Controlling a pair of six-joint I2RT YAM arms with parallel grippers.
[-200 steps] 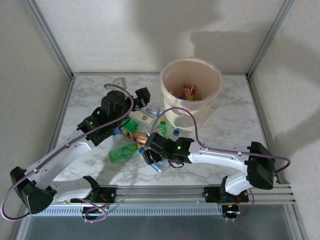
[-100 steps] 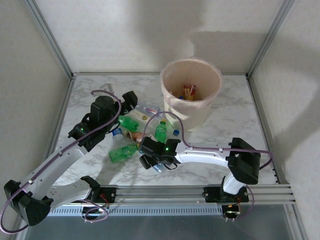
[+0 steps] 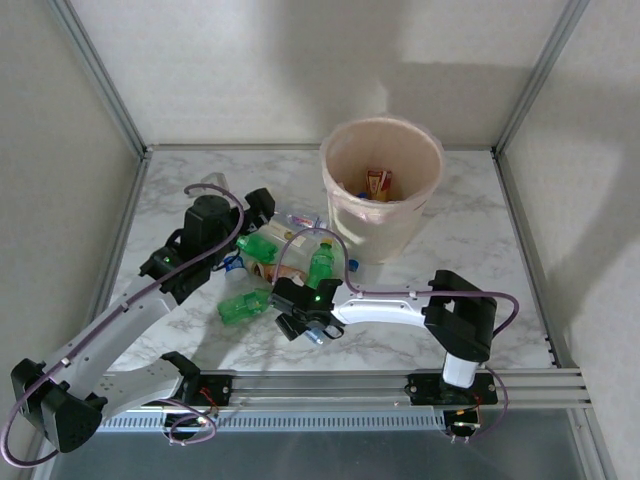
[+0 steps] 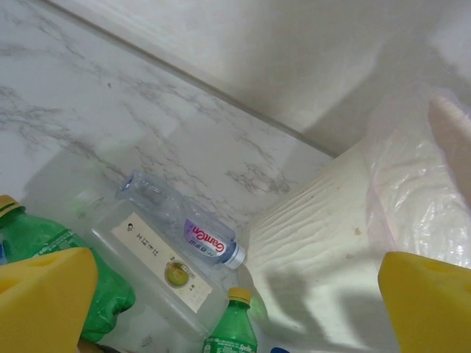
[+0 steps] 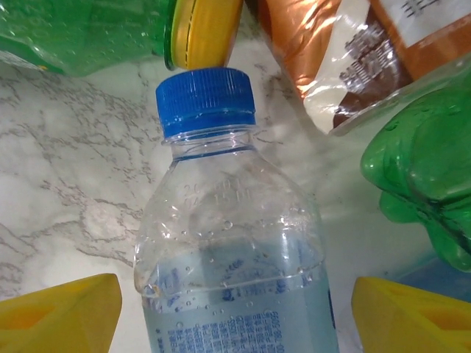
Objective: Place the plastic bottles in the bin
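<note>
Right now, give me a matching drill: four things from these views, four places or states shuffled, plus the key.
Things
1. blue-capped clear bottle
2. bin
3. purple-labelled clear bottle
4. frontmost green bottle

Places or states
A. lying with its cap by the bin's wall
B. on its side, just left of the right end effector
C. between open yellow fingers
D. upright, orange-labelled item inside

Pairs: 1-C, 2-D, 3-A, 4-B

bottle pile point(image 3: 270, 262) crammed at 8 o'clock of bin point(image 3: 385, 235), bottles touching, hardly any gap for jaws. left arm point(image 3: 205, 225) and right arm point(image 3: 385, 305) crowd over it too. surface point(image 3: 480, 250) at bin's 3 o'clock wide open, bin mouth open from above.
</note>
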